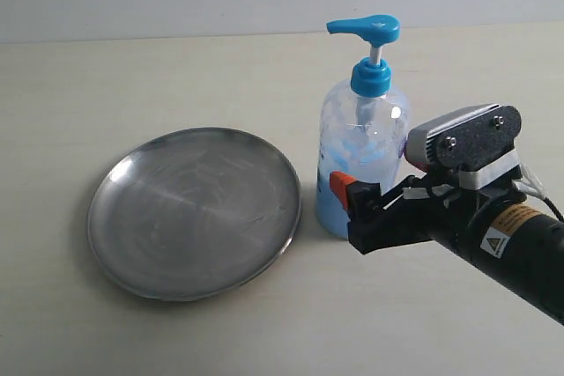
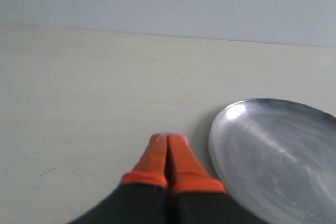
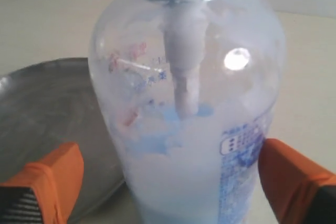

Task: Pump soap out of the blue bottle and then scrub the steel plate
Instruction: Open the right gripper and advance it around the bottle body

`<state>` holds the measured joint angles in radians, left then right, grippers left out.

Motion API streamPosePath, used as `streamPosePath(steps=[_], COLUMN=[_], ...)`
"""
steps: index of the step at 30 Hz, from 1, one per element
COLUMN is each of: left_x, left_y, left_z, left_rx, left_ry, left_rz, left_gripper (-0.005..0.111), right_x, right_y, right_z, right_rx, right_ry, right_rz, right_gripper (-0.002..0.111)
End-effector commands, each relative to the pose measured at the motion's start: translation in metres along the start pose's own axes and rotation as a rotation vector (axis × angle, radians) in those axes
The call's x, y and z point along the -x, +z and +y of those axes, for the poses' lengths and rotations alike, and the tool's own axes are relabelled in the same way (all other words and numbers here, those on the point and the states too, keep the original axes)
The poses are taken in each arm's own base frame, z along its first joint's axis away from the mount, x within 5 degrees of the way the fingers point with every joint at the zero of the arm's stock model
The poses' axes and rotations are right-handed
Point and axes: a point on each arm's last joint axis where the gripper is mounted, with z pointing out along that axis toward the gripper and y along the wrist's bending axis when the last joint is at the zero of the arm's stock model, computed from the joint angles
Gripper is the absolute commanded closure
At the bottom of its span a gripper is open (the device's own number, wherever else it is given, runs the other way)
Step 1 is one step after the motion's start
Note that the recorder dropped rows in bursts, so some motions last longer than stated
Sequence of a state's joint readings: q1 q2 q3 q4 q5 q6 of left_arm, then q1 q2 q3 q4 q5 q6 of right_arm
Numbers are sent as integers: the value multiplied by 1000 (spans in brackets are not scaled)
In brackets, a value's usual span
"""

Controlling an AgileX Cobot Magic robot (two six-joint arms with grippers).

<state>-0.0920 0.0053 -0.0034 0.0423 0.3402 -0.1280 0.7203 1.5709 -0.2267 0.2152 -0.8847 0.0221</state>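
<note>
Clear plastic pump bottle (image 1: pixel 363 165), bright blue head, pale sky-blue soap (image 1: pixel 337 210) low inside, just beside scuffed round steel plate (image 1: pixel 194 213). Right tool (image 3: pixel 170 179) apart astride bottle; left tool (image 2: pixel 168 153) pinched together.

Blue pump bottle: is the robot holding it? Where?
Not held yet. The right gripper stands open around the lower body of the clear plastic blue-pump bottle, one pad apart.

The clear bottle (image 1: pixel 363 143) has a bright blue pump (image 1: pixel 366 28) and pale blue soap (image 1: pixel 339 207). The plate (image 1: pixel 194 213) is streaky dull grey, the counter (image 1: pixel 132 85) cream, the right pincer (image 3: pixel 168 182) orange-tipped black.
</note>
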Motion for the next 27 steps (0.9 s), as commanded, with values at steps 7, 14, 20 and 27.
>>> streamPosePath(steps=[7, 14, 20, 27], left_x=[0, 0, 0, 0], left_y=[0, 0, 0, 0], left_z=[0, 0, 0, 0], left_rx=[1, 1, 1, 1], left_ry=[-3, -3, -3, -3], left_rz=[-10, -10, -10, -10], left_gripper=[107, 107, 107, 107], right_x=[9, 5, 4, 5], right_y=[12, 19, 13, 5], right_z=[6, 0, 15, 37], right_rx=[14, -80, -175, -251], right_ry=[11, 40, 5, 46], right_rz=[32, 61, 17, -34], right_gripper=[22, 22, 22, 22])
